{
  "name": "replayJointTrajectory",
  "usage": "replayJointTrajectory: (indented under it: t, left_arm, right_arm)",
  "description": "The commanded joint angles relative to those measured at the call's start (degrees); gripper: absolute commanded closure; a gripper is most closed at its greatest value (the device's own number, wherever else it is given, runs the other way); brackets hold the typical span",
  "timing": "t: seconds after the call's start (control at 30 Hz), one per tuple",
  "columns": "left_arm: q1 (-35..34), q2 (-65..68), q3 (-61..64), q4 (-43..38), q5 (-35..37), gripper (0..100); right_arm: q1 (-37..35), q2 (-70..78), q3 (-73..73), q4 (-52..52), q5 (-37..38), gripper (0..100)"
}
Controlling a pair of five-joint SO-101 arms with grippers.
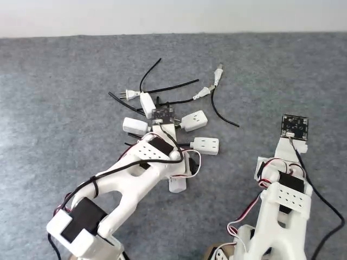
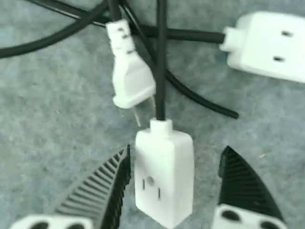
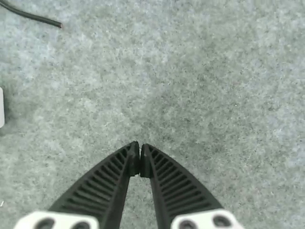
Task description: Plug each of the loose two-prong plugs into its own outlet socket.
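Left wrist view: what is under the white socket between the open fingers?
The socket lies on grey carpet, between the open fingers of the left gripper. Its black cord leaves its far end. Whatever is directly beneath its body is covered, so I cannot tell.

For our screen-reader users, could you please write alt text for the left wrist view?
The open left gripper straddles a white outlet socket on grey carpet. A loose white two-prong plug lies just beyond it among black cords.
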Motion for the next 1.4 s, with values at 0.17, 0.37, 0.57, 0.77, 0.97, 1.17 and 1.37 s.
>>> replayJointTrajectory:
  t: [0.17,0.37,0.57,0.77,0.97,1.17,1.37]
  left_arm:
    - [-0.3,-0.4,-1.2,0.4,0.7,70]
    - [-0.2,-0.4,-0.7,0.3,0.6,70]
    - [-0.1,-1.0,-1.1,1.0,0.6,70]
    - [1.8,-1.0,-7.2,8.0,-2.0,70]
    - [7.6,-0.4,-11.1,10.9,-2.5,70]
    - [8.2,-0.4,-8.0,3.1,-2.4,70]
    - [8.0,-0.4,-2.7,-1.4,-2.4,70]
  right_arm:
    - [0.2,0.1,-0.8,-1.3,0.7,98.3]
    - [0.2,0.1,-0.8,-1.3,0.6,98.3]
    - [0.2,0.1,-0.8,-1.3,0.6,98.3]
    - [0.2,0.2,-0.6,-2.3,0.6,98.3]
    - [0.2,0.2,-0.6,-2.4,0.6,98.3]
    - [0.2,0.2,-0.6,-2.4,0.8,98.3]
    - [0.2,0.2,-0.6,-2.4,0.9,98.3]
